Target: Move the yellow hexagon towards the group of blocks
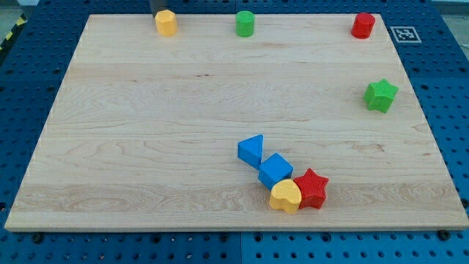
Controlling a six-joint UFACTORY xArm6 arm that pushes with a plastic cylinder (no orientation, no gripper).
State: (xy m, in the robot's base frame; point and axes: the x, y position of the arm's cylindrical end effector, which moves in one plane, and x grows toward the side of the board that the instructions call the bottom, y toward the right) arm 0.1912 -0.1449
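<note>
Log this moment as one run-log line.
my tip: at view's top edge, just behind yellow hexagon | group: lower centre, far from hexagon | push: not yet visible

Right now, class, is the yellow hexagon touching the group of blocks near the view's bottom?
No. The yellow hexagon sits at the board's top edge, far from the blue cube and its neighbours.

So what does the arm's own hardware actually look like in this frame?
Very little of it shows. Only a short dark stub of the rod, my tip, enters at the view's top edge, just above the yellow hexagon. It looks plain black or dark grey, with straight sides. No cables, markings, labels or arm links are in view, and the rest of the arm is out of frame.
</note>
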